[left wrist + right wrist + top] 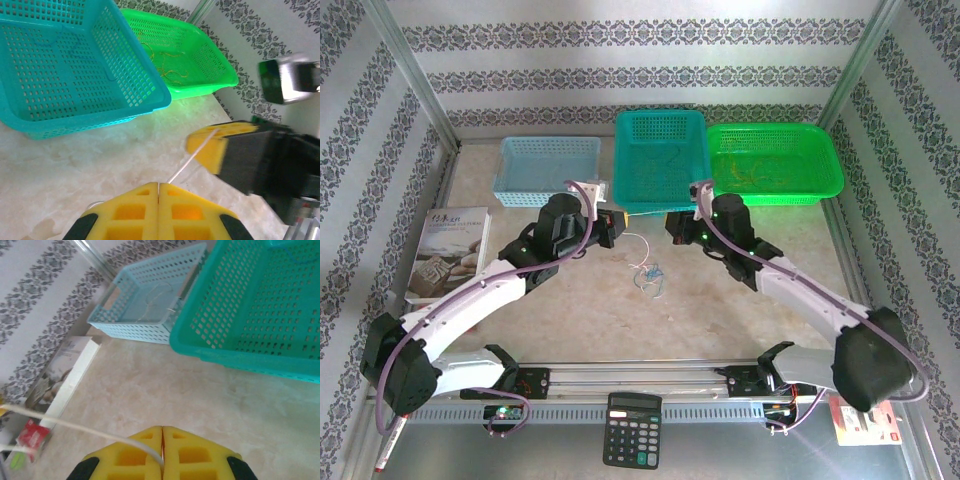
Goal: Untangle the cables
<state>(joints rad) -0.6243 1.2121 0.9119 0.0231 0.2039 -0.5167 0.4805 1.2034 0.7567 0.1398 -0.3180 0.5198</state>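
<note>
3 baskets line the counter [720,310] beyond the jaws: light blue [535,195], teal [655,205], green [775,197]. A book [448,250] lies left of the jaws, and a calculator [633,430] sits well in front.

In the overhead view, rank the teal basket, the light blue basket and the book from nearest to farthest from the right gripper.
1. The teal basket, just behind the right gripper.
2. The light blue basket, farther back-left.
3. The book, far left.

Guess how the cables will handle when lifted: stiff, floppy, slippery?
Likely floppy: the cables lie in loose loops on the table. Probably very light for their size, being so thin. Could slip: just one thin strand sits pinched in the shut right gripper.
</note>
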